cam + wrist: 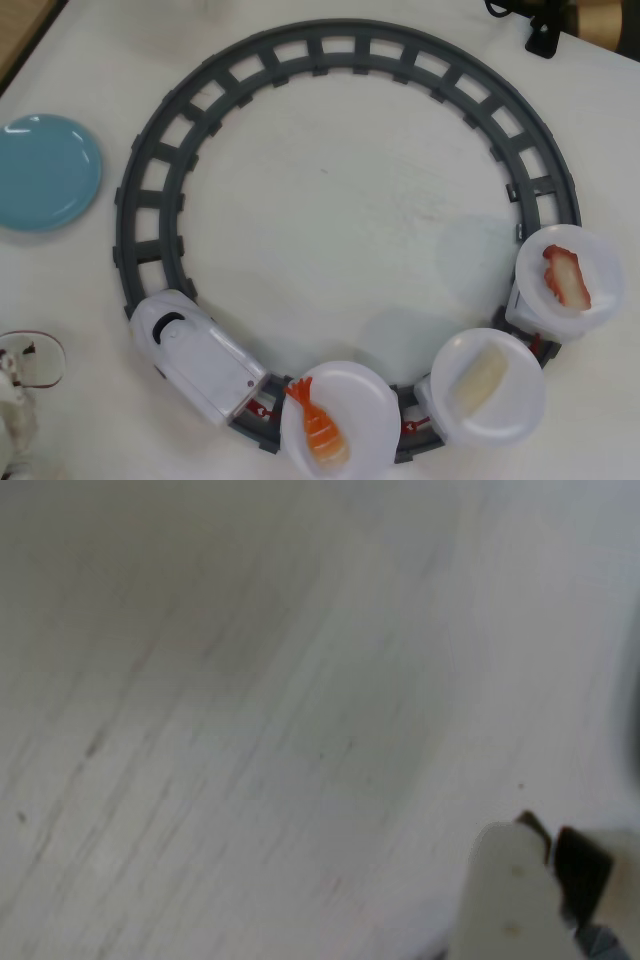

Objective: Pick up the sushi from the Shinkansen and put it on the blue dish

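Note:
In the overhead view the white Shinkansen (195, 355) sits on the lower left of the grey ring track (330, 50), pulling cars that carry round white plates. The sushi (566, 276), red-edged with a white centre, lies on the last plate at the right. The blue dish (45, 170) rests empty on the table at the far left. My gripper (22, 372) is at the bottom left corner, apart from both the train and the dish. In the wrist view my gripper (548, 832) shows low on the right over bare table, its white finger (510, 890) against the dark one, holding nothing.
An orange shrimp sushi (320, 425) lies on the plate just behind the train, and a pale cream sushi (478, 380) on the middle plate. A black object (545, 30) sits at the top right edge. The table inside the ring is bare white.

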Available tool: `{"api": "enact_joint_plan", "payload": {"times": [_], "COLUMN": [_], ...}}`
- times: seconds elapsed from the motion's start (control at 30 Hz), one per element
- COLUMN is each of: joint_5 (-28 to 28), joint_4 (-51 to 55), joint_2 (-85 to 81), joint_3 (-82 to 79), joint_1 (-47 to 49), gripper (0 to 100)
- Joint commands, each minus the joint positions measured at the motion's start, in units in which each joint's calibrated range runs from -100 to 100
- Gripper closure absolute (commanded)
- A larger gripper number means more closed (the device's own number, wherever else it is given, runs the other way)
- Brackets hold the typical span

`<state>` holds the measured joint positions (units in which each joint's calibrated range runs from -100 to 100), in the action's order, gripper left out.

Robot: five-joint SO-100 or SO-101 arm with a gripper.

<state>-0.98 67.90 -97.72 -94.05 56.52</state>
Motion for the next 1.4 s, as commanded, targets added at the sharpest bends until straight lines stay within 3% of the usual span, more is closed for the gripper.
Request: {"api": "enact_joint_plan", "payload": {"times": [0.0, 1.37], "joint_5": [-0.2, -0.3], "joint_4": [0.2, 0.3], "joint_2": [-0.4, -0.2], "joint_3": [-0.1, 3.4], "joint_1": [0.1, -0.4], "gripper": [97, 97]}}
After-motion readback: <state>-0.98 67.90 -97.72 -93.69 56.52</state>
